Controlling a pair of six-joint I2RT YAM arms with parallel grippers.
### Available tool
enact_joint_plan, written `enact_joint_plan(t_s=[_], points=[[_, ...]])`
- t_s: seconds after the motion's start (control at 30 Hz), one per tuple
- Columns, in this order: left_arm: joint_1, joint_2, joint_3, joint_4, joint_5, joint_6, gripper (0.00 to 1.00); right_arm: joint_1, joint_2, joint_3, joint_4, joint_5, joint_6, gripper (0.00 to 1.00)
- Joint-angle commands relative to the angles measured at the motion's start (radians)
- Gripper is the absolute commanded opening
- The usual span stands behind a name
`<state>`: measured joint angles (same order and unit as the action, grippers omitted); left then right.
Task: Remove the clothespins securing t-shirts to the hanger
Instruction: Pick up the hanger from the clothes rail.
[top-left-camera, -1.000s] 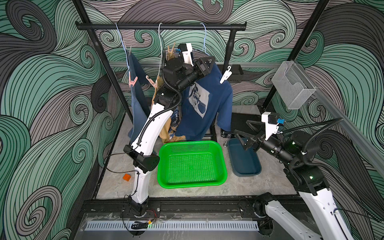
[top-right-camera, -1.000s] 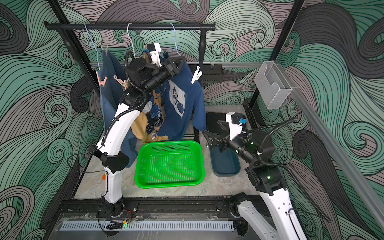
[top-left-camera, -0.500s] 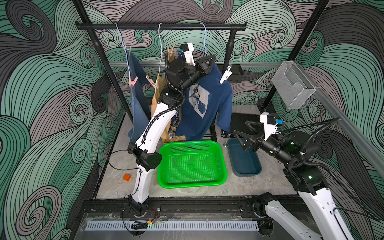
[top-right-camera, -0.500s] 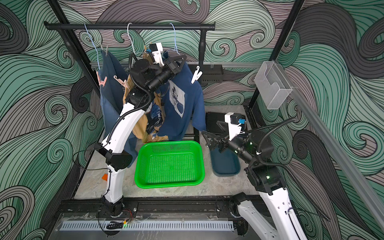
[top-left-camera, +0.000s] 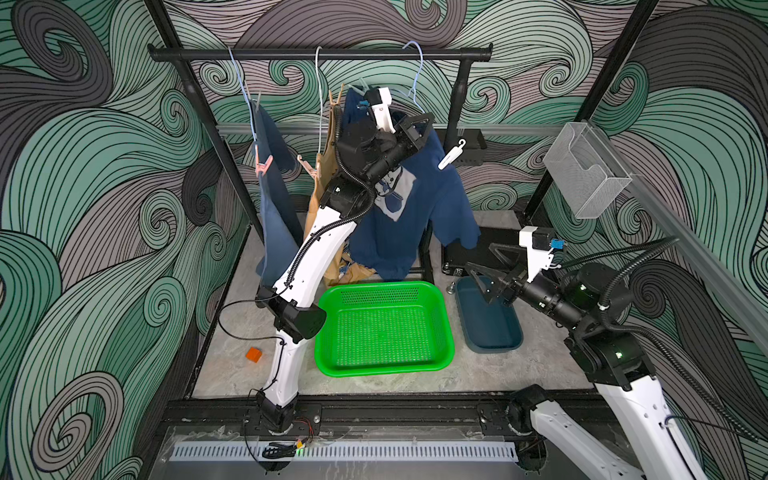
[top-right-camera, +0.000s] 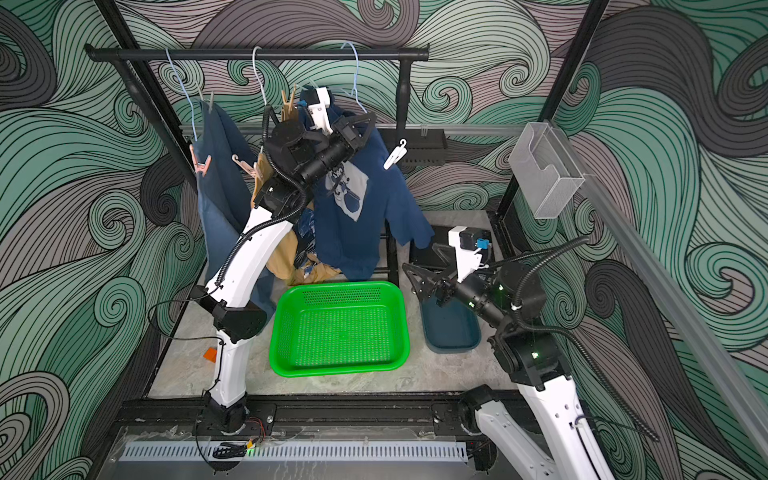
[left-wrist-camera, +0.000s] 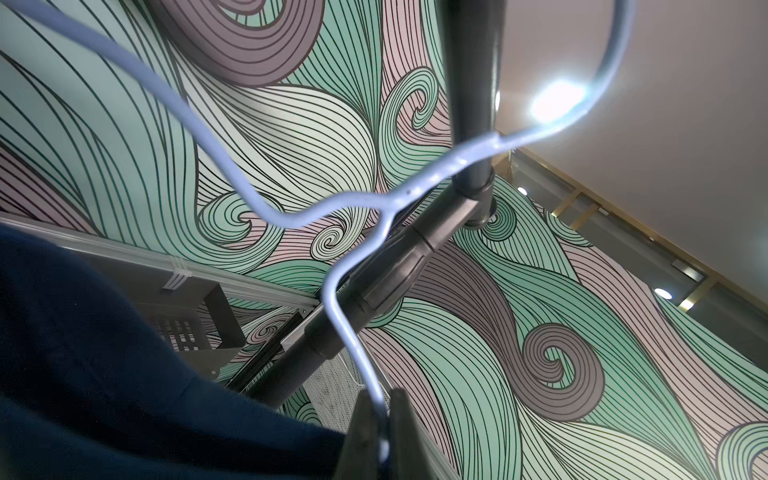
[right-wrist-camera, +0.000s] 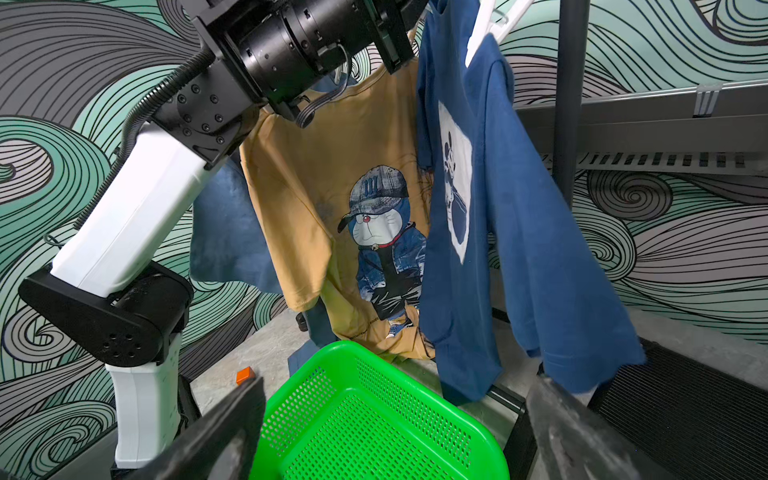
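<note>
Robot lab cell: swirl-printed backdrop walls (top-left-camera: 83, 187), black base rail (top-left-camera: 374, 411).

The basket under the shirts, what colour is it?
The basket is bright green all over, clearest in a top view.

Black-lined teal, mauve and cream swirls cover the walls (top-left-camera: 83, 174). The navy t-shirt (top-left-camera: 436, 208) bears a white patch (right-wrist-camera: 459, 124); at its nine o'clock the mustard t-shirt (right-wrist-camera: 311, 166) shows a blue cartoon cat (right-wrist-camera: 374, 224), then a plain medium-blue t-shirt (top-left-camera: 272, 195). I see a white clothespin (top-left-camera: 452, 154), a pink clothespin (top-left-camera: 262, 164), a pale blue hanger (left-wrist-camera: 286, 220). The basket (top-left-camera: 382, 371) is bright green, the tray (top-left-camera: 494, 348) at its three o'clock dark teal, the block (top-left-camera: 253, 354) at nine orange.
</note>
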<state>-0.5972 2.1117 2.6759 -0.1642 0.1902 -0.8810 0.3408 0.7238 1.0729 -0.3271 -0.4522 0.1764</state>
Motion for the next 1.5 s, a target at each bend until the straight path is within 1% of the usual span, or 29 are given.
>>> enact_joint_plan(t_s=[0.0,0.1,0.33,0.57,0.73,0.87,0.93,1.17,1.23,1.4,1.47], points=[[-0.009,-0.022,0.076,0.084,-0.019,0.011,0.00,0.007,-0.006,-0.005,0.026,-0.008,0.008,0.99],[-0.008,-0.017,0.109,0.085,-0.023,0.007,0.00,0.010,-0.006,-0.007,0.024,-0.010,0.008,0.99],[-0.009,-0.024,0.111,0.116,0.003,-0.031,0.00,0.016,-0.003,-0.013,0.025,-0.006,0.009,0.99],[-0.031,-0.086,0.071,0.091,0.041,0.013,0.00,0.018,-0.006,-0.024,0.022,0.008,0.009,0.99],[-0.057,-0.165,-0.050,0.110,0.051,0.020,0.00,0.024,-0.016,-0.033,0.023,0.019,0.010,0.99],[-0.078,-0.243,-0.186,0.150,0.038,0.048,0.00,0.026,-0.024,-0.032,0.018,0.034,0.001,0.99],[-0.095,-0.275,-0.231,0.158,0.023,0.076,0.00,0.026,-0.028,-0.030,0.016,0.037,-0.006,0.99],[-0.137,-0.330,-0.253,0.100,-0.009,0.133,0.00,0.026,-0.042,-0.029,0.003,0.059,-0.041,0.99],[-0.161,-0.365,-0.295,0.094,-0.036,0.167,0.00,0.027,-0.048,-0.029,0.005,0.064,-0.047,0.99],[-0.205,-0.460,-0.452,0.137,-0.104,0.223,0.00,0.027,-0.074,-0.030,0.009,0.065,-0.049,0.99],[-0.231,-0.485,-0.479,0.137,-0.131,0.253,0.00,0.026,-0.084,-0.029,0.008,0.072,-0.052,0.99]])
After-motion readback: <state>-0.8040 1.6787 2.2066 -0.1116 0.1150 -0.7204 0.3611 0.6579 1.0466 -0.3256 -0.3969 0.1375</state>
